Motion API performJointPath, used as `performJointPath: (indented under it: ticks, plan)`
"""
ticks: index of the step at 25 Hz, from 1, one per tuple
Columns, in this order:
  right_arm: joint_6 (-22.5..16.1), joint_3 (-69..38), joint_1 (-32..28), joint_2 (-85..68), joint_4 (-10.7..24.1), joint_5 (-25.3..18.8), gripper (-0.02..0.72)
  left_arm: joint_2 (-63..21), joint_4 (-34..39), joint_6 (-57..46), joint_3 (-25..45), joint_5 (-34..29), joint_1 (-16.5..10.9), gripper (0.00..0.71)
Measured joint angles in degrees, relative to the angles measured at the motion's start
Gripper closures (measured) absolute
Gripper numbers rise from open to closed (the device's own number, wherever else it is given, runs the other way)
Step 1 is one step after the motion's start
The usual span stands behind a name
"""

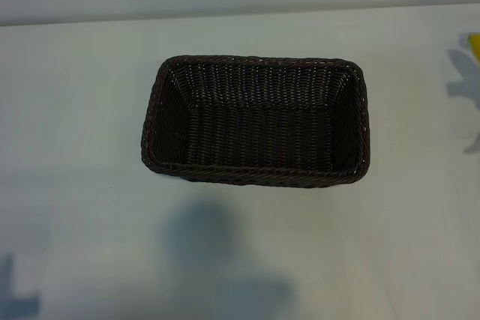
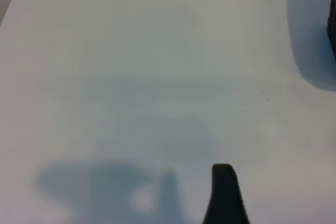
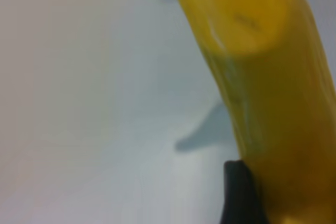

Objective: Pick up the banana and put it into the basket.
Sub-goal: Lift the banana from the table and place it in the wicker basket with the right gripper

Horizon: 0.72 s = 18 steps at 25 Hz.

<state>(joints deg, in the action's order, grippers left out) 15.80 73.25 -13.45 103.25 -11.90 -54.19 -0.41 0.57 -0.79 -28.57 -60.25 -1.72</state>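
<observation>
- The left gripper hangs idle over bare table left of the basket, holding nothing; only one finger shows, and its jaws stand apart.
- The basket sits empty mid-table, long side across the scene.
- At the far right edge, the banana appears lifted, pressed against a finger of the right gripper, which seems closed on it.
- The contact sits near one end, so the fruit could swing or slip out during the carry, or catch the basket's right rim.
</observation>
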Motion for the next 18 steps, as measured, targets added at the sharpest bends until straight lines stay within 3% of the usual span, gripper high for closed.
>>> performJointPath:
  ticks: [6,18]
  plan:
    - [0.0,5.9,3.7,-1.3,-0.3,-6.7,0.274,0.0,0.0,0.0,0.0,0.0,0.0,0.181]
    - [-0.4,19.6,23.0,3.4,0.5,-13.2,0.274,0.0,0.0,0.0,0.1,0.0,0.0,0.181]
